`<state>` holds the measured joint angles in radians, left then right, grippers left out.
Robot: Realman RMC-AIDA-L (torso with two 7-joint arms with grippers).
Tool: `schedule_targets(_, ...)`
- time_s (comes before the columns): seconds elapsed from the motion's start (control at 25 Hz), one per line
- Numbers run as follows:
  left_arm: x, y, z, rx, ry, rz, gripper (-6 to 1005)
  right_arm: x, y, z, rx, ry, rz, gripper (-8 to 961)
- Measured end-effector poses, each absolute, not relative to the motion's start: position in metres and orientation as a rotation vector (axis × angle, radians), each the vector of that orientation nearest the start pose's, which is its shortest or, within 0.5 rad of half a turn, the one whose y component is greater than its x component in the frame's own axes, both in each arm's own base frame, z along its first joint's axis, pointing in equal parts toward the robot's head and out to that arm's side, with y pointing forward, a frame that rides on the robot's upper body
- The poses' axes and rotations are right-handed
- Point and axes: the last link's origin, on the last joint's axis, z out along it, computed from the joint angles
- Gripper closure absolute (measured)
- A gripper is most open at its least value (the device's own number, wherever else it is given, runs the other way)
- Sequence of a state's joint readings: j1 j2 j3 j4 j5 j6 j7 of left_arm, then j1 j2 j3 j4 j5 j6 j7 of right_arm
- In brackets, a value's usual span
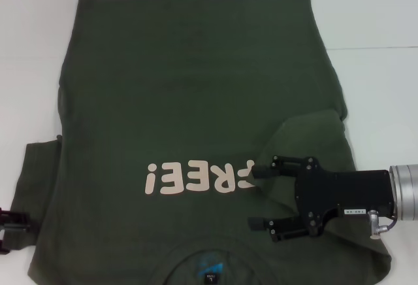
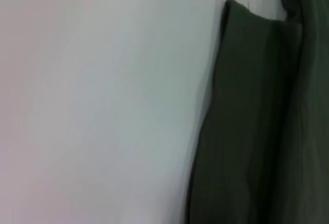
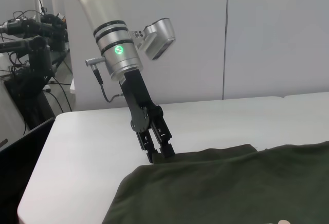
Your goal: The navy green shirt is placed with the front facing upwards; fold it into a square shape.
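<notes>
The navy green shirt (image 1: 196,89) lies flat on the white table (image 1: 379,10), front up, collar and blue neck label (image 1: 210,273) toward me. Its pale lettering (image 1: 196,177) reads upside down. On my right, the shirt's side lies folded in over the chest and covers the first letter. My right gripper (image 1: 261,197) hovers open over that fold with nothing between its fingers. My left gripper (image 1: 10,226) is at the outer edge of the left sleeve (image 2: 247,131). In the right wrist view the left gripper (image 3: 159,156) has its fingers apart at the sleeve hem of the shirt (image 3: 231,183).
Bare white table surrounds the shirt on the left, far side and right. The right wrist view shows the table's edge (image 3: 36,183) past the left arm, with dark equipment and cables (image 3: 25,39) beyond it and a grey wall behind.
</notes>
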<state>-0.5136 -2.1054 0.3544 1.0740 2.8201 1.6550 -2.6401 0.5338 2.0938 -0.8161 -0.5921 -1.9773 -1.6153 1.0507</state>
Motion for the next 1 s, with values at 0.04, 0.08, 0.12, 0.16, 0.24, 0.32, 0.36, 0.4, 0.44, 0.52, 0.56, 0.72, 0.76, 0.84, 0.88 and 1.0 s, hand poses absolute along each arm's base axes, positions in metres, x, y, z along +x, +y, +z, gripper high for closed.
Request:
schedule_targets(0.04, -0.3508, 0.2908, 0.0752, 2.227, 2.749, 0.092, 348, 0.2482, 0.3079, -0.0316, -2.904, 0.155, 0.699, 55)
schedule_targets(0.08, -0.3504, 0.2915, 0.0751, 2.23, 2.747, 0.093, 354, 0.2483, 0.3078, -0.0316, -2.904, 0.156, 0.699, 55)
schedule_targets(0.12, -0.35, 0.2921, 0.0751, 2.232, 2.746, 0.094, 360, 0.2485, 0.3077, -0.0316, -2.904, 0.156, 0.699, 55)
schedule_targets(0.16, -0.3498, 0.2926, 0.0752, 2.233, 2.746, 0.096, 366, 0.2486, 0.3076, -0.0316, -2.903, 0.157, 0.699, 55)
schedule_targets(0.24, -0.3501, 0.2935, 0.0756, 2.237, 2.752, 0.099, 378, 0.2486, 0.3076, -0.0316, -2.903, 0.157, 0.699, 55)
schedule_targets(0.32, -0.3511, 0.2945, 0.0759, 2.249, 2.755, 0.098, 390, 0.2486, 0.3076, -0.0316, -2.903, 0.157, 0.699, 55)
schedule_targets(0.36, -0.3517, 0.2949, 0.0759, 2.256, 2.757, 0.093, 396, 0.2486, 0.3076, -0.0316, -2.903, 0.157, 0.699, 55)
schedule_targets(0.4, -0.3521, 0.2953, 0.0758, 2.264, 2.757, 0.085, 402, 0.2486, 0.3076, -0.0316, -2.903, 0.157, 0.699, 55)
schedule_targets(0.44, -0.3522, 0.2954, 0.0757, 2.266, 2.757, 0.08, 408, 0.2486, 0.3076, -0.0316, -2.903, 0.157, 0.699, 55)
schedule_targets(0.52, -0.3522, 0.2956, 0.0756, 2.27, 2.755, 0.074, 437, 0.2485, 0.3076, -0.0316, -2.904, 0.157, 0.699, 55)
schedule_targets(0.56, -0.3521, 0.2957, 0.0756, 2.271, 2.755, 0.072, 460, 0.2485, 0.3075, -0.0316, -2.904, 0.157, 0.699, 55)
schedule_targets(0.72, -0.3522, 0.2959, 0.0759, 2.274, 2.754, 0.071, 551, 0.2484, 0.3076, -0.0316, -2.904, 0.158, 0.7, 55)
schedule_targets(0.76, -0.3518, 0.2963, 0.0756, 2.28, 2.748, 0.063, 574, 0.2483, 0.3076, -0.0316, -2.905, 0.158, 0.7, 54)
schedule_targets(0.84, -0.351, 0.2968, 0.0747, 2.287, 2.741, 0.051, 620, 0.2478, 0.3079, -0.0315, -2.905, 0.156, 0.701, 54)
schedule_targets(0.88, -0.3506, 0.2971, 0.0742, 2.289, 2.737, 0.046, 643, 0.2477, 0.308, -0.0315, -2.905, 0.156, 0.701, 54)
schedule_targets(1.0, -0.3499, 0.2975, 0.0732, 2.294, 2.731, 0.036, 748, 0.2475, 0.3082, -0.0316, -2.906, 0.155, 0.701, 54)
